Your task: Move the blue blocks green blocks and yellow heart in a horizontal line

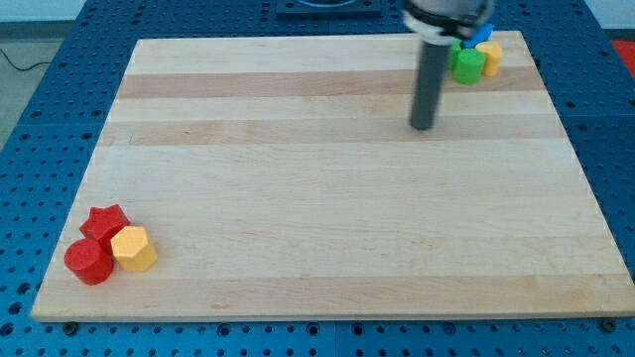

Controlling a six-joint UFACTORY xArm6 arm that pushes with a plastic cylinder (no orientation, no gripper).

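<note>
Item: wooden board (327, 198) on a blue perforated table (40, 119), one arm present. Tool: a straight dark rod with no jaws to open or close, so nothing is held; my tip (424, 126) rests on bare wood in the board's upper right part. Cluster A, up and to the view's right of my tip, near but apart from it, at the board's top right corner: a green block (467, 65), shape roughly cylindrical; a yellow block (490, 58) touching it on the view's right, taken to be the yellow heart, though its shape cannot be made out clearly; a blue block (481, 34) just above these, partly hidden by the arm; a sliver of further green (456, 45) beside the rod, too hidden to say whether it is a second block. Only one blue block can be counted; any other is hidden or out of view. Cluster B, far down and to the view's left of my tip, at the bottom left corner: red star (104, 222), red cylinder (88, 262), yellow hexagonal block (133, 248), all touching; not part of the task. Progress, as judged: the task blocks sit gathered but bunched, not in a row; spreading them into a horizontal line remains to be done.
</note>
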